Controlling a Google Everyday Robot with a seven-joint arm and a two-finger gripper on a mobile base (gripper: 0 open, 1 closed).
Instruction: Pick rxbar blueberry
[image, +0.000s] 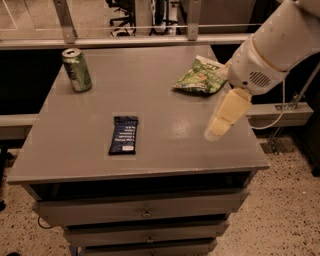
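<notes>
The rxbar blueberry (123, 135) lies flat on the grey cabinet top (150, 90), left of centre near the front. It is dark navy with white text lines and a white patch at its near end. My gripper (220, 127) hangs from the white arm (272, 47) over the right part of the top, well to the right of the bar and above the surface. Its cream fingers point down and to the left.
A green soda can (77, 69) stands at the back left. A green chip bag (200, 77) lies at the back right, just behind the gripper. Drawers (145, 212) run below the front edge. A metal rail (125, 41) crosses behind.
</notes>
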